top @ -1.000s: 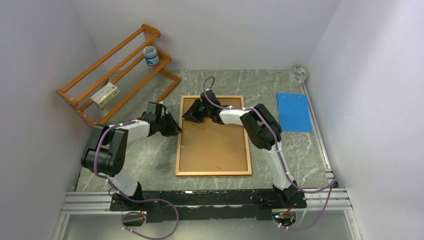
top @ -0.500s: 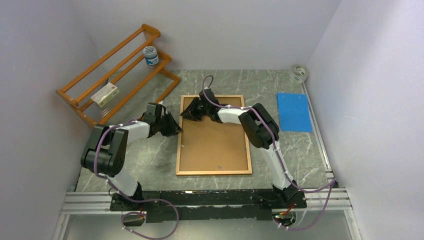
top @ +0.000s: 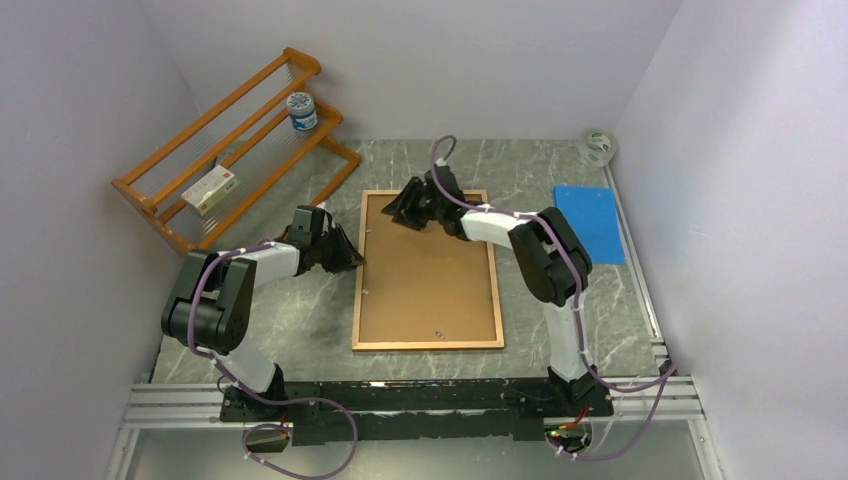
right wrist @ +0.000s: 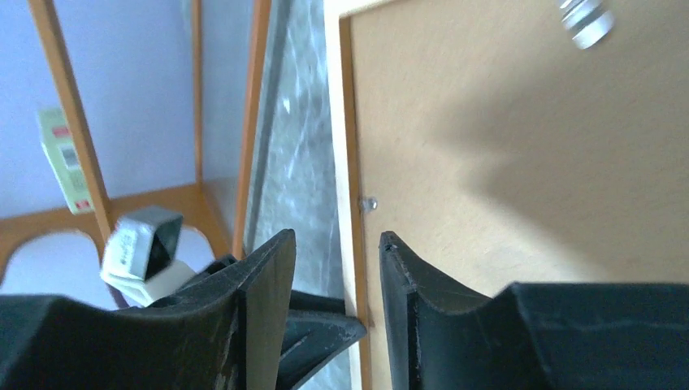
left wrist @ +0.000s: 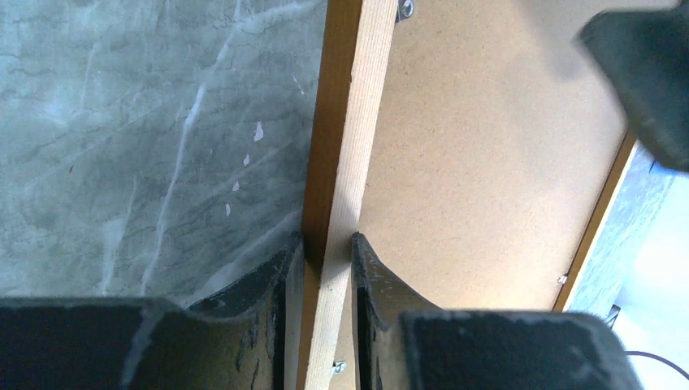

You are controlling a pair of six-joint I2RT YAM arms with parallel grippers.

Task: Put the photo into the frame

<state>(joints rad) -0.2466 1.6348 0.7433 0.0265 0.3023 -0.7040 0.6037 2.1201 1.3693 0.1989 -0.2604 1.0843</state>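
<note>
The frame (top: 427, 345) lies face down on the table, its plain brown backing board (top: 430, 275) filling it. The photo is hidden. My left gripper (top: 357, 262) is shut on the frame's left rail (left wrist: 349, 122), one finger on the outer side and one on the board side (left wrist: 327, 240). My right gripper (top: 397, 216) hovers open above the frame's far left corner, with nothing between its fingers. In the right wrist view its jaws (right wrist: 335, 237) stand apart over the left rail (right wrist: 337, 97), and the left gripper (right wrist: 317, 325) shows below them.
An orange wooden rack (top: 230, 140) stands at the back left with a jar (top: 301, 110) and a small box (top: 211, 189) on it. A blue sheet (top: 588, 222) lies right of the frame. A tape roll (top: 600, 147) sits in the back right corner.
My right gripper has opened and risen, still over the frame's far left corner. The left gripper and the frame have not moved.
</note>
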